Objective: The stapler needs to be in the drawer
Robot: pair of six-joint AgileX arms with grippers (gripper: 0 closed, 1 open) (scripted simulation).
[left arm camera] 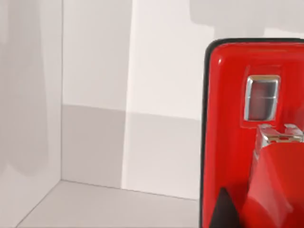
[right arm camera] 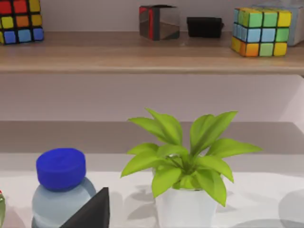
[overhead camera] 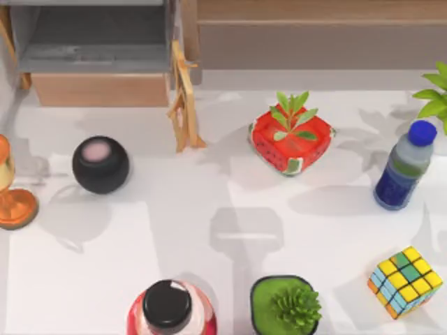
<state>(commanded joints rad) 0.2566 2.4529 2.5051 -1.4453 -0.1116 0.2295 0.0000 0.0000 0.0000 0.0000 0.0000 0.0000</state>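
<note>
The stapler (left arm camera: 228, 118), glossy red with a small metal window on top, sits very close to the left wrist camera. My left gripper (left arm camera: 266, 213) is shut on it, and one dark fingertip (left arm camera: 222, 211) lies against its side. The room's plain whitish walls and floor are behind it in the left wrist view. In the top view the drawer (overhead camera: 101, 89) stands pulled out at the back left, with a grey interior and a tan front panel. My right arm is parked at the table's right by the blue-capped bottle (right arm camera: 61, 183).
On the table stand a black sphere (overhead camera: 100, 165), an orange goblet (overhead camera: 10, 192), a watermelon-patterned planter (overhead camera: 290, 142), the bottle (overhead camera: 404, 167), a Rubik's cube (overhead camera: 405, 281), a green succulent pot (overhead camera: 285, 307) and a black-capped red bottle (overhead camera: 170, 310). A wooden stand (overhead camera: 184, 105) leans beside the drawer.
</note>
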